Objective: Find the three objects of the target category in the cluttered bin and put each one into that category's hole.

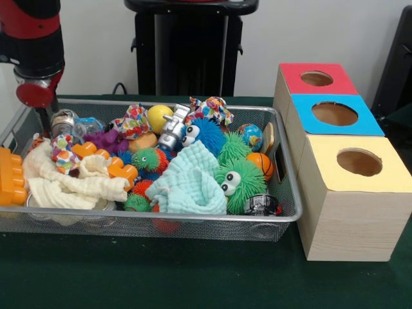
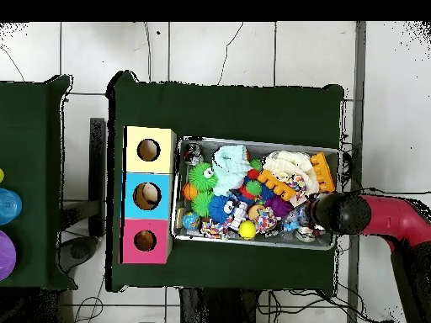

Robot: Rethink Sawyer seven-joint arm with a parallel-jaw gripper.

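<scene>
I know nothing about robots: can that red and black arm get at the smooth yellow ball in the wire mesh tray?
Probably yes: the yellow ball lies uncovered atop the pile; the arm hangs over the tray's end.

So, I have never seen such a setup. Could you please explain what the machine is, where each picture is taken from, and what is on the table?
The red and black machine is a robot arm. One picture faces it across the table; the other looks straight down. On the green table stands a wire mesh bin full of toys and cloths: fuzzy balls with eyes, orange blocks, a yellow ball. Beside it is a wooden box with three round holes, panelled red, blue and yellow. The arm reaches over one end of the bin; its jaws are mostly hidden, so I cannot tell whether anything is held.
</scene>
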